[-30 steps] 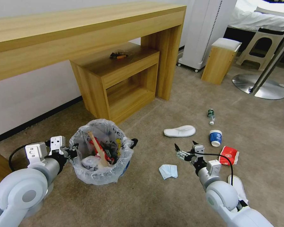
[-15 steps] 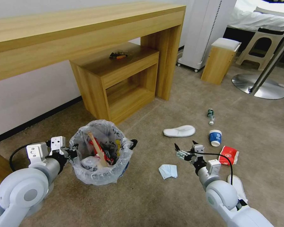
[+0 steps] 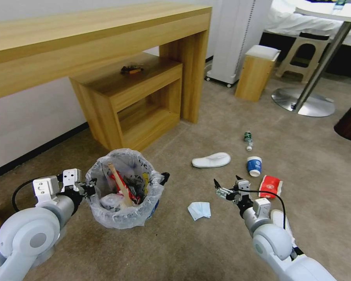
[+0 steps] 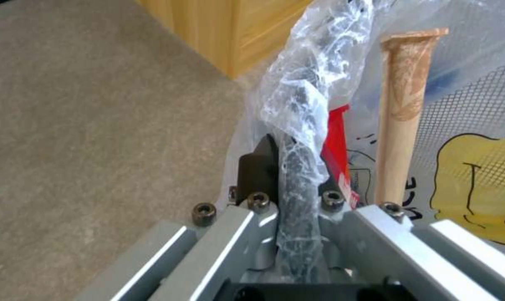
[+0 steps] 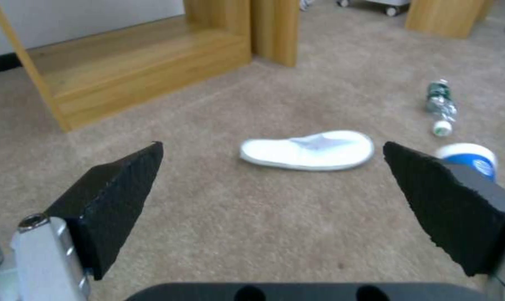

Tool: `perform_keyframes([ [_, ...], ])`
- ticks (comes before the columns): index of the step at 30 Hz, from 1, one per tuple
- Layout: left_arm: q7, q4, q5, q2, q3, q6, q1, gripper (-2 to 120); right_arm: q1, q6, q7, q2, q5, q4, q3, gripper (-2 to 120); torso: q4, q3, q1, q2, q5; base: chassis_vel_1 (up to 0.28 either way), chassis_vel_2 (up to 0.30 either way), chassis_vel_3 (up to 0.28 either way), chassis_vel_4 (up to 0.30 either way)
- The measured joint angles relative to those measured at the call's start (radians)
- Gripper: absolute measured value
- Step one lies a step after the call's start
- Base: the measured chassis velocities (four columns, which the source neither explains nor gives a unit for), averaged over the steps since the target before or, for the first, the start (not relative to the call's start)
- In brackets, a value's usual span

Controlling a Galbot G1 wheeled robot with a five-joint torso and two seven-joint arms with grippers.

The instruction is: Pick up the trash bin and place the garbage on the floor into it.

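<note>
Head view gives us one trash bin (image 3: pixel 124 191) held up by our left gripper, already holding a wooden stick and red scraps, and beyond it we count six pieces of garbage on the carpet: one white slipper (image 3: pixel 211 160), one small bottle (image 3: pixel 248 139), one blue paper cup (image 3: pixel 254 166), one red wrapper (image 3: pixel 270 186), one folded tissue (image 3: pixel 199 210), and a second slipper (image 3: pixel 279 218) partly hidden behind our right arm. Compared with half a second ago, the whole scene has slid leftward and a dark brown bin has come into sight at the right edge, so our camera has turned; the litter itself lies as it did. Our left gripper (image 4: pixel 294 175) is clenched on the bag-wrapped rim of the trash bin. Our right gripper (image 5: pixel 275 200) hangs low over the carpet near the tissue, spread wide and holding nothing, with the slipper (image 5: pixel 308 149) ahead between its pads.
</note>
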Motion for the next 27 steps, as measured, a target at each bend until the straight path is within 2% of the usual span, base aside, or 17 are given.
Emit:
perform_keyframes([
  [10, 0.002, 0.003, 0.001, 0.001, 0.0, -0.006, 0.002, 0, 0.005, 0.003, -0.025, 0.0, -0.003, -0.005, -0.006, 100, -0.0002, 0.0, 0.0, 0.0, 0.0, -0.024, -0.026, -0.025, -0.026],
  [14, 0.002, 0.003, 0.001, 0.003, -0.002, -0.007, 0.002, 0, 0.019, -0.019, -0.037, 0.001, 0.003, -0.006, -0.014, 100, 0.0004, 0.0, 0.0, 0.0, 0.0, 0.0, 0.0, 0.0, 0.0],
  [16, 0.002, 0.004, 0.001, 0.004, -0.004, -0.008, 0.002, 0, 0.027, -0.065, -0.053, 0.002, 0.014, -0.004, -0.014, 100, 0.0004, 0.0, 0.0, 0.0, 0.0, 0.0, 0.0, 0.0, 0.0],
  [18, 0.0, 0.004, 0.001, 0.005, -0.006, -0.01, 0.004, 0, 0.048, -0.15, -0.089, 0.002, 0.024, 0.0, -0.019, 100, 0.0, 0.0, 0.0, 0.0, 0.0, 0.0, 0.0, 0.0, 0.0],
  [20, 0.0, 0.004, 0.001, 0.005, -0.006, -0.01, 0.004, 0, 0.051, -0.162, -0.094, 0.002, 0.025, 0.0, -0.021, 100, 0.0, 0.0, 0.0, 0.0, 0.0, 0.0, 0.0, 0.0, 0.0],
  [21, -0.002, 0.004, 0.002, 0.005, -0.007, -0.011, 0.004, 0, 0.072, -0.21, -0.109, 0.004, 0.03, -0.001, -0.034, 100, 0.0, 0.0, 0.0, 0.0, -0.0001, 0.0, 0.0, 0.0, 0.0],
  [27, -0.004, 0.003, 0.003, 0.006, -0.01, -0.011, 0.007, 0, 0.144, -0.269, -0.158, 0.024, 0.027, -0.046, -0.088, 100, 0.0001, 0.0, 0.0, 0.0, -0.0001, 0.0, 0.0, 0.0, 0.0],
])
